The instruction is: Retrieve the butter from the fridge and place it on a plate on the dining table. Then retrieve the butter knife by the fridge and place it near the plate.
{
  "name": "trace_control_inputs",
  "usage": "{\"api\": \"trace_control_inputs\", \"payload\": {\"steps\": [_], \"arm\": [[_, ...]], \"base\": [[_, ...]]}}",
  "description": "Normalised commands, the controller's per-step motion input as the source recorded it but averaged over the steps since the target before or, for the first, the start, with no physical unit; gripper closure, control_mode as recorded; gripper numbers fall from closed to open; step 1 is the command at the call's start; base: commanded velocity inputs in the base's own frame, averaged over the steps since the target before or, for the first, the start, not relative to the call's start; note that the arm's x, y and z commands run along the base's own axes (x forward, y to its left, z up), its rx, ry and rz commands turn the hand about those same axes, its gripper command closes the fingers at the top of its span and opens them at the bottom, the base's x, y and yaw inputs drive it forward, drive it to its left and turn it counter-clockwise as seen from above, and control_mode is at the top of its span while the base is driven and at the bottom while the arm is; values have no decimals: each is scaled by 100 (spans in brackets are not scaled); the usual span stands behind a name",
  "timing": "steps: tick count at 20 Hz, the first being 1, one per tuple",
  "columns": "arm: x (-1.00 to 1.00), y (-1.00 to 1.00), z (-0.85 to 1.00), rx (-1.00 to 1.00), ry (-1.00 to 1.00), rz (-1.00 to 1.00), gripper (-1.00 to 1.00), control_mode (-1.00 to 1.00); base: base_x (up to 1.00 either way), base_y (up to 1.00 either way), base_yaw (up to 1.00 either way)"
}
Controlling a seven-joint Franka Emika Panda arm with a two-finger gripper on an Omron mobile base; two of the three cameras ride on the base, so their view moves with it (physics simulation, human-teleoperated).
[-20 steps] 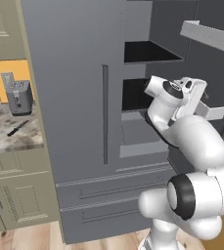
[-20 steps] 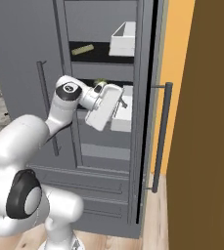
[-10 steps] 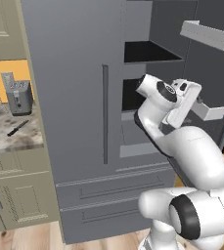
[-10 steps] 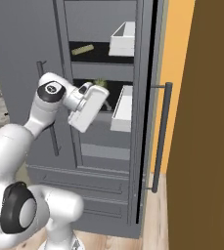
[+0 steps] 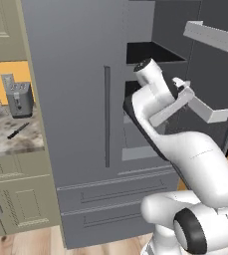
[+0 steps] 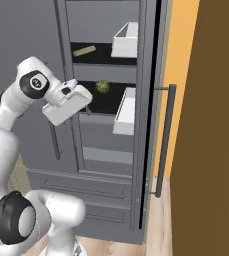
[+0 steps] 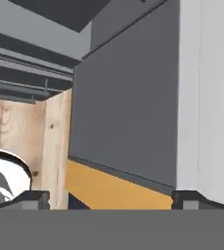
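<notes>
1. Right base view: fridge (image 6: 106, 165), tall and grey, right door swung open; interior shelves and white door bins on show.
2. Butter (image 6: 84, 50), one pale yellow-olive stick, lying on the upper shelf to the left of a white bin (image 6: 126, 40).
3. Green ball (image 6: 102, 86), round, resting on the shelf below the butter.
4. Hand (image 6: 88, 109), held in front of the middle shelf, below and apart from the butter; its dark tips are barely visible here. In the hand view the two tips sit far apart at the bottom corners with nothing between them: spread wide and empty.
5. Left base view: closed left fridge door with a long vertical bar handle (image 5: 106, 117); drawers beneath.
6. Butter knife (image 5: 18, 130), slim and dark, lying flat on the speckled table (image 5: 6, 142) left of the fridge.
7. Toaster (image 5: 20, 99), grey, standing behind the butter knife, near it but not touching.
</notes>
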Motion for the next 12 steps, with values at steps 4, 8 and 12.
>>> {"api": "trace_control_inputs", "payload": {"steps": [4,8,12], "arm": [[0,99,0,55,-35,1,-100,-100],[0,65,0,67,-28,0,-100,-100],[0,43,3,50,-36,-3,-100,-100]], "base": [[0,0,0],[0,0,0],[0,0,0]]}}
